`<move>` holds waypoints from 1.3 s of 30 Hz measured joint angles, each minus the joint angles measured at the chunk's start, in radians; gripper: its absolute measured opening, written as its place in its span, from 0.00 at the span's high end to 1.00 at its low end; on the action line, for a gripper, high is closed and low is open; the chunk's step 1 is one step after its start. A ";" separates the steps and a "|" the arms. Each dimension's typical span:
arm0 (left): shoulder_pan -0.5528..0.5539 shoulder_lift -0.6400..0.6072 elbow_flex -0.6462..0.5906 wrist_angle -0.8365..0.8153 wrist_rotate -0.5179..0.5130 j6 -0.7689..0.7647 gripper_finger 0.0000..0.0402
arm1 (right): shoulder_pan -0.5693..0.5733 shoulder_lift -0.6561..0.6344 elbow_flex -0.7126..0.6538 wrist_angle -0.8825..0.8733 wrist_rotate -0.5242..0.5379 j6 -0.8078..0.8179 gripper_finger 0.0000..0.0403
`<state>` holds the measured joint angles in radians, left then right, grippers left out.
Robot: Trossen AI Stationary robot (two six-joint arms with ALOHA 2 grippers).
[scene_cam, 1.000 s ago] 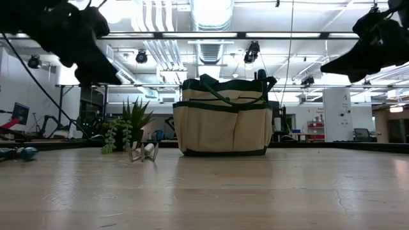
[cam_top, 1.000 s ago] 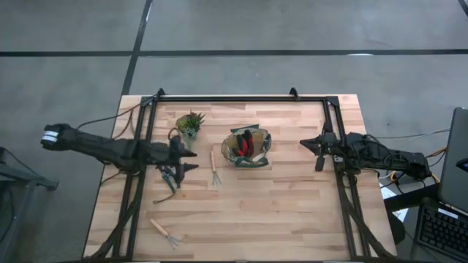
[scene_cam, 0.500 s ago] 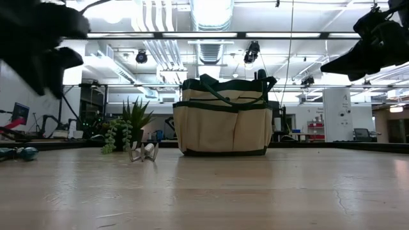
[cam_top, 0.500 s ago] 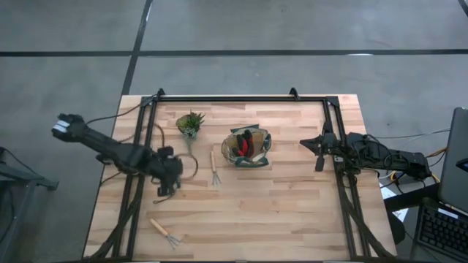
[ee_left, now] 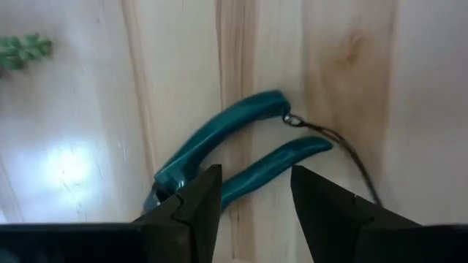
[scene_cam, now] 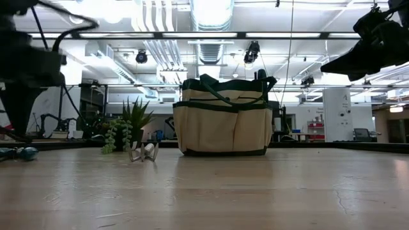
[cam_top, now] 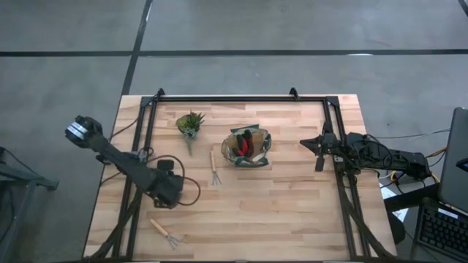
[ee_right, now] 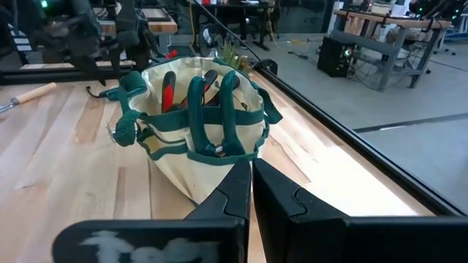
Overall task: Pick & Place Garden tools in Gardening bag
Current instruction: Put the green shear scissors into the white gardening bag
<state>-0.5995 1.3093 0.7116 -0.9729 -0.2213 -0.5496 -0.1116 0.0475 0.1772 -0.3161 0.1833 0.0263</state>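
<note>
The pruning shears (ee_left: 219,150), with teal handles and a thin dark cord loop (cam_top: 193,191), lie flat on the table. My left gripper (cam_top: 167,193) points down over them and hides them in the high view. It is open, and in its wrist view (ee_left: 256,175) one finger stands on each side of one handle. The tan bag (cam_top: 247,147) with green trim stands upright mid-table with red-and-black handled tools inside. One wooden-handled fork (cam_top: 214,169) lies left of the bag, another (cam_top: 167,232) near the near left corner. My right gripper (cam_top: 319,150) is shut, right of the bag.
A small spiky green plant (cam_top: 190,123) stands at the far left, behind the shears. A dark frame rail (cam_top: 241,98) runs along the table's far edge and down both sides. Bare wood lies between the bag and the near edge.
My left gripper has swung from beside the plant toward the table's near edge and come down, and now points down over the shears. The shears, forks and bag have stayed where they were.
</note>
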 joint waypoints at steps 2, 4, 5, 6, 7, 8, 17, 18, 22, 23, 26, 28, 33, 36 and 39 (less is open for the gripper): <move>0.000 0.029 0.000 0.007 -0.010 0.002 0.58 | 0.000 0.000 0.000 0.000 0.000 -0.001 0.98; 0.000 0.055 0.000 0.018 -0.012 0.008 0.58 | 0.000 0.000 0.000 0.000 0.000 -0.008 0.98; 0.000 0.066 0.000 0.022 -0.006 0.015 0.58 | 0.000 0.000 0.000 0.000 0.000 -0.007 0.98; 0.000 0.074 0.002 0.022 -0.003 0.019 0.58 | 0.000 0.000 0.000 0.000 0.000 -0.005 0.98; 0.000 0.081 0.003 0.021 0.002 0.024 0.58 | 0.000 0.000 0.000 0.000 0.000 -0.002 0.98; 0.000 0.087 0.005 0.020 0.007 0.028 0.58 | 0.000 0.000 0.000 0.000 0.000 0.001 0.98; 0.000 0.074 0.001 0.002 0.063 0.074 0.58 | 0.000 0.000 0.000 -0.002 0.000 -0.007 0.98; 0.000 0.072 0.001 0.004 0.062 0.074 0.58 | 0.000 0.000 0.000 -0.002 0.000 -0.008 0.98; 0.000 0.078 0.000 0.012 0.019 0.077 0.58 | 0.000 0.000 0.000 -0.002 0.000 0.001 0.98; 0.000 0.082 -0.005 0.023 0.017 0.081 0.58 | 0.000 0.000 0.000 -0.002 0.000 0.000 0.98; 0.000 0.092 -0.029 0.080 0.019 0.096 0.58 | 0.000 0.000 0.000 -0.002 0.000 -0.008 0.98; 0.000 0.100 -0.047 0.119 0.025 0.097 0.58 | 0.000 0.000 0.000 -0.002 0.000 -0.002 0.98; 0.001 0.100 -0.057 0.140 0.017 0.099 0.59 | 0.000 0.001 0.000 -0.002 0.000 -0.008 0.98; 0.001 0.096 -0.055 0.147 -0.003 0.104 0.64 | 0.000 0.000 0.000 -0.002 0.000 0.001 0.98; 0.001 0.095 -0.064 0.176 -0.020 0.104 0.72 | 0.000 0.000 0.000 -0.002 0.000 -0.007 0.98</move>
<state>-0.5987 1.4044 0.6479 -0.7973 -0.2417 -0.4461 -0.1117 0.0479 0.1772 -0.3180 0.1834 0.0195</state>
